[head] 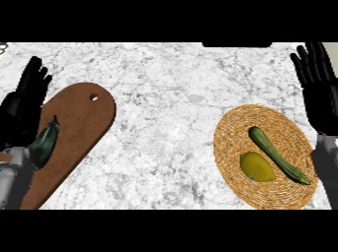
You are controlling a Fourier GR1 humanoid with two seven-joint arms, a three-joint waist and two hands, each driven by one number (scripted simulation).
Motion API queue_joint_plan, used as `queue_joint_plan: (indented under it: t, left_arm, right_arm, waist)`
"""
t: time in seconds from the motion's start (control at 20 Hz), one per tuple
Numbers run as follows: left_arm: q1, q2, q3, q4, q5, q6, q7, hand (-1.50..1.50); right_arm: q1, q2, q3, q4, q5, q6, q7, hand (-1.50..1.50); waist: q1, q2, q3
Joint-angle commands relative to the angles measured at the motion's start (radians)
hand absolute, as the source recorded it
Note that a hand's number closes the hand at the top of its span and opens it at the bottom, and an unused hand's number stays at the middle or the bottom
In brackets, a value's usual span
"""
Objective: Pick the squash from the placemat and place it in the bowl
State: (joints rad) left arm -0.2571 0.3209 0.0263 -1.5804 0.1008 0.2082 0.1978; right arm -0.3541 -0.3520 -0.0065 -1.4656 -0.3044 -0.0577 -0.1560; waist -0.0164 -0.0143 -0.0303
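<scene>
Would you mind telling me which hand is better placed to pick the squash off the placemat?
The right hand. It rests open beside the woven placemat, where the yellow squash lies next to a zucchini. The left hand rests open across the counter, by the cutting board.

On the woven placemat (267,156) a long green squash (277,154) lies beside a yellow fruit (256,167).

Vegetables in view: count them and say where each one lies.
3. A long green squash and a yellow one lie side by side on the woven placemat; a dark green one lies on the wooden board at left.
</scene>
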Motion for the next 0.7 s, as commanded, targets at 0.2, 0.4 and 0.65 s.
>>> queue_joint_plan:
  t: [0.2, 0.4, 0.65]
  left_arm:
    - [0.038, -0.075, -0.086, 0.013, -0.008, -0.031, -0.061, 0.00]
    - [0.125, -0.120, -0.129, 0.032, -0.002, -0.054, -0.114, 0.00]
    - [0.132, -0.162, -0.181, -0.010, -0.042, -0.020, -0.094, 0.00]
  right_arm:
    - [0.136, -0.165, 0.326, -0.029, 0.086, 0.454, 0.029, 1.50]
    - [0.326, -0.205, 0.192, -0.008, 0.303, 0.189, -0.308, -1.50]
    - [0.441, -0.176, 0.096, 0.025, 0.073, 0.396, -0.570, -1.50]
  waist:
    - [0.018, 0.020, 0.028]
    - [-0.025, 0.014, 0.034]
    - [0.000, 0.013, 0.032]
